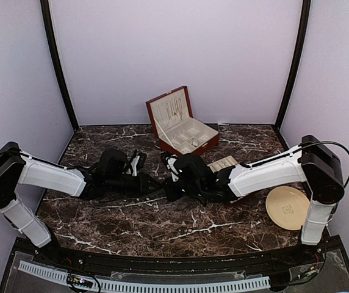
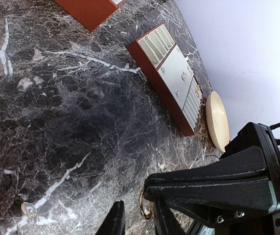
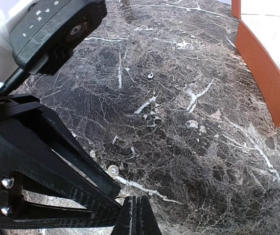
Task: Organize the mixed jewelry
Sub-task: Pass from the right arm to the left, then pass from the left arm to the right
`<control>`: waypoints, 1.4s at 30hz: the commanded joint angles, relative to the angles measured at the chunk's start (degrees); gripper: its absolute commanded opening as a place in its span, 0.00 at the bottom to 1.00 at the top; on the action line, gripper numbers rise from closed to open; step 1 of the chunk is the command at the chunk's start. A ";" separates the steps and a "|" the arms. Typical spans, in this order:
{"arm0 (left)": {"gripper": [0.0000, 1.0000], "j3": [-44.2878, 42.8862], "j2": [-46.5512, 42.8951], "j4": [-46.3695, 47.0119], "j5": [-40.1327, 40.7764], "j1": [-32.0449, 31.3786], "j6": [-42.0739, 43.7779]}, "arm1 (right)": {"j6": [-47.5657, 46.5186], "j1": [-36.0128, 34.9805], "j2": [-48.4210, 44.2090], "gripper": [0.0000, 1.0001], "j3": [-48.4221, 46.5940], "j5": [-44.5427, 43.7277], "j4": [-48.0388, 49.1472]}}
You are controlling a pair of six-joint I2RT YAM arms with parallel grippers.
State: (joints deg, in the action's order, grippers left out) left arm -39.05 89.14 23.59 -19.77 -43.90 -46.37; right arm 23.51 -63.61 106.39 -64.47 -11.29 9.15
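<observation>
- Dark marble table [image 1: 132, 220], both arms stretched low over its middle.
- Open wooden box [image 1: 190, 149] at the back, a few pieces already inside.
- Right tool [image 3: 135, 211] closed.
- Left tool [image 2: 139, 211] part open around a small ring [image 2: 145, 205].
- Loose jewelry [image 3: 113, 170] lies on the table, unsorted: much remains.

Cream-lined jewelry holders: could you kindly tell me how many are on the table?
2. The open wooden box stands at the table's far middle; a flat tray lies just nearer, by the right arm. The arms may hide more.

Marble table [image 1: 132, 227]: open wooden box [image 1: 202, 146] rear, small tray [image 1: 222, 163] near, beige plate [image 1: 278, 204] right, jewelry pieces [image 3: 113, 170] scattered.
</observation>
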 commanded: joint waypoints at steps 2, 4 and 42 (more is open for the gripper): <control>0.17 -1.97 0.40 1.63 -1.25 -0.26 -0.34 | 0.75 0.16 -1.97 0.00 0.57 0.32 2.62; 0.13 -2.07 0.55 1.84 -1.39 -0.23 -0.39 | 0.76 0.16 -1.98 0.00 0.53 0.34 2.71; 0.00 5.64 -16.35 20.58 -16.53 -0.36 12.26 | 13.95 11.32 -16.25 0.45 12.90 46.59 30.22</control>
State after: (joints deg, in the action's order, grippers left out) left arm -34.63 73.84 40.82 -32.75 -43.97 -35.14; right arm 34.92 -52.45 89.27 -50.22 30.70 33.45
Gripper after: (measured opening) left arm 0.010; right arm 0.479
